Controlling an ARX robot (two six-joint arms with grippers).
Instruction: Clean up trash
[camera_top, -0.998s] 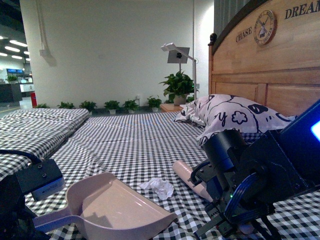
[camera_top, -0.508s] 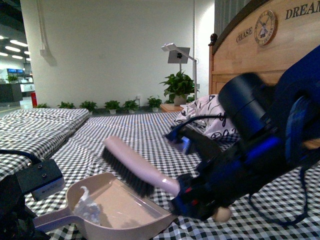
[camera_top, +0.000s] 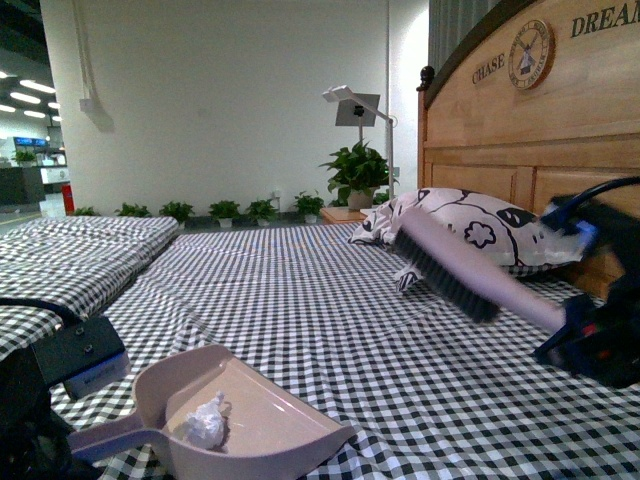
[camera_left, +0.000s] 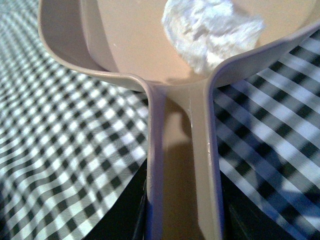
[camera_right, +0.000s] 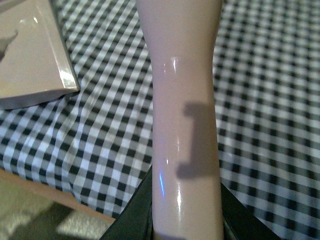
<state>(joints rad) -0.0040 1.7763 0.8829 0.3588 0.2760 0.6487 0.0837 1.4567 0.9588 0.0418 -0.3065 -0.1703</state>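
You can't see the left gripper's fingertips: in the left wrist view the dustpan (camera_left: 182, 165) handle runs off the picture's edge between dark blurs. The brush (camera_top: 455, 272) is motion-blurred in the front view, its handle end lost behind the right gripper (camera_top: 590, 345), itself cut off at the edge.

A small crumpled white tissue-paper wad (camera_top: 207, 420) is lying inside the beige dustpan (camera_top: 270, 415), toward the back of the pan near where the handle joins. It is resting loosely bunched against the pan's rear wall. In the left wrist view the wad (camera_left: 210, 27) is sitting just above the handle's root.
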